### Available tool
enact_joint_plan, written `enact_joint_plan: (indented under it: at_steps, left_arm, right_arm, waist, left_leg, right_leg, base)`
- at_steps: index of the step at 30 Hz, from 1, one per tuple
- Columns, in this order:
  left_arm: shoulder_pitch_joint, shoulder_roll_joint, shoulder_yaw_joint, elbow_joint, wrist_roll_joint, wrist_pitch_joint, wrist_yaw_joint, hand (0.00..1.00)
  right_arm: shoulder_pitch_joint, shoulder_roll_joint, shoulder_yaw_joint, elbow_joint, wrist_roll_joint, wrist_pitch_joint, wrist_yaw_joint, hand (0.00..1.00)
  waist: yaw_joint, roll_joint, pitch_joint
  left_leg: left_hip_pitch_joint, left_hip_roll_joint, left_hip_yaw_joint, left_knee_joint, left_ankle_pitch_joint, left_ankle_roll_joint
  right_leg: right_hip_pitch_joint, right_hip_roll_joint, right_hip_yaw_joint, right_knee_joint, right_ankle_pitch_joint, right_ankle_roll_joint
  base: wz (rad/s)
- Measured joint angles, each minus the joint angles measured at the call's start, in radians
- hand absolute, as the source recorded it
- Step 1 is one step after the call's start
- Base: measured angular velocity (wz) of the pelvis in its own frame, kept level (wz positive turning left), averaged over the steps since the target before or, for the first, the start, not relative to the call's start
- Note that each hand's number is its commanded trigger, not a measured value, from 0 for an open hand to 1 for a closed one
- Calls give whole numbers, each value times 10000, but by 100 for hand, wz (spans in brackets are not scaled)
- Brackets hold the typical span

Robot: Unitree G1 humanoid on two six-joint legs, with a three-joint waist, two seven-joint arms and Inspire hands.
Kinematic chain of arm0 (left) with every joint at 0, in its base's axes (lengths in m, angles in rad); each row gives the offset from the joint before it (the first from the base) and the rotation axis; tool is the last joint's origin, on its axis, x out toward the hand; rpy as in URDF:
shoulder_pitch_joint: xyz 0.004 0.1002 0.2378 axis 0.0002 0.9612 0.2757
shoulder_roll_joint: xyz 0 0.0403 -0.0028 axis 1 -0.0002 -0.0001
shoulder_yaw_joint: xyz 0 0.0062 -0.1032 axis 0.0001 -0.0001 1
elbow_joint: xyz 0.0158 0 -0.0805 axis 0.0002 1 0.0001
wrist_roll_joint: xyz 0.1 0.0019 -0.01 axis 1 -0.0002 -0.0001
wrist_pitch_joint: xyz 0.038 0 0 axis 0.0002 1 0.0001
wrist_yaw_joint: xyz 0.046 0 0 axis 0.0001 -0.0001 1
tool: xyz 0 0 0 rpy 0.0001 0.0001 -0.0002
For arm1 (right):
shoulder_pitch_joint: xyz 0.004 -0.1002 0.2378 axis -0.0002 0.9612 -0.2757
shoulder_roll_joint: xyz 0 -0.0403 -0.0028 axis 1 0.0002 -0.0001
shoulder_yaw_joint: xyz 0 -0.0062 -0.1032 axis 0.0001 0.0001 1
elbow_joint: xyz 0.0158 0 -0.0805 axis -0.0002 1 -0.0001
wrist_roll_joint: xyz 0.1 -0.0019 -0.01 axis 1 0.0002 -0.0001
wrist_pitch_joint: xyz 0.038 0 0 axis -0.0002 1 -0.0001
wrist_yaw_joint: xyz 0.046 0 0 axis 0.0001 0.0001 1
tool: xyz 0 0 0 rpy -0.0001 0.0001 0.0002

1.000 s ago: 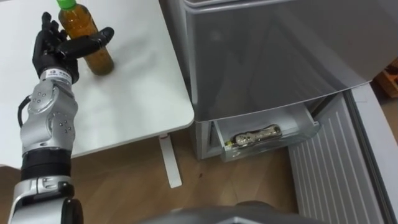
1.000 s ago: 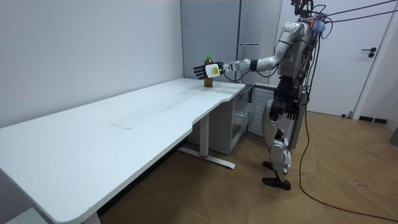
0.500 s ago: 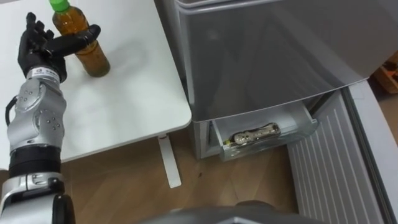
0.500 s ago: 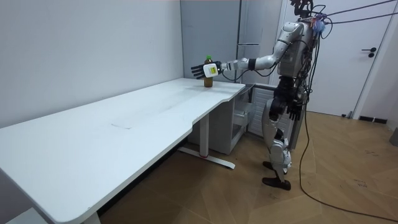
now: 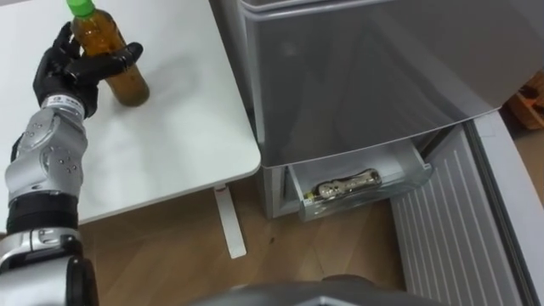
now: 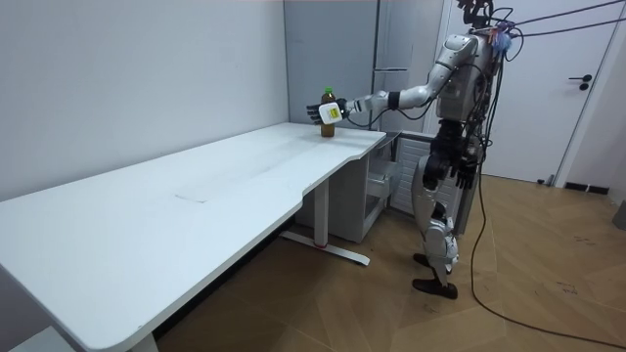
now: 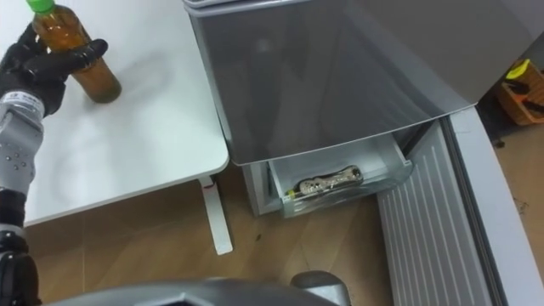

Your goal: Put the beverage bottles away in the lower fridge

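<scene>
The robot is standing at the end of a long white table (image 5: 170,136), in front of a grey fridge (image 5: 365,76), as the room view is showing. Its left arm is reaching out over the table's corner toward the room view's left.

In the upper left of the left eye view, the left hand (image 5: 70,72) is just starting to close around a drink bottle (image 5: 129,81). The dark fingers are reaching round the back of the bottle, and the thumb is extending across its front at about mid height. The bottle is holding amber liquid and wearing a green cap (image 5: 81,7). It is standing on the table top, near the far corner and close to the fridge's side.

The fridge is taking up the upper right of the eye views, its upper door closed. Below it, toward the lower centre, the lower compartment is standing open, with its door (image 5: 450,238) swung out toward the lower right of the frame. A clear drawer (image 5: 365,202) is sticking out of that compartment, and a long, patterned item (image 5: 344,184) is lying flat inside it; what it is cannot be told.
</scene>
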Motion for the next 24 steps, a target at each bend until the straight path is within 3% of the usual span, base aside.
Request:
enact_joint_plan:
  at_steps: [11, 24]
  left_arm:
    - [-222, 12, -61, 615, -15, 700, -221, 100]
    - [-454, 22, -93, 628, 19, 998, -303, 100]
  right_arm:
    - [-97, 1, -4, -26, -4, 203, -28, 0]
    - [-429, -1, 15, -227, 0, 187, -132, 0]
  waist:
    - [-64, 81, -6]
    - [-165, 213, -13]
  left_leg:
    - [-37, 10, -2, 8, 0, 0]
    - [-120, 13, -19, 17, 3, -6]
  right_leg:
    - [-29, -4, -32, -61, 39, -14]
    - [-27, -17, -79, -66, 42, -11]
  base:
    - [0]
    - [0]
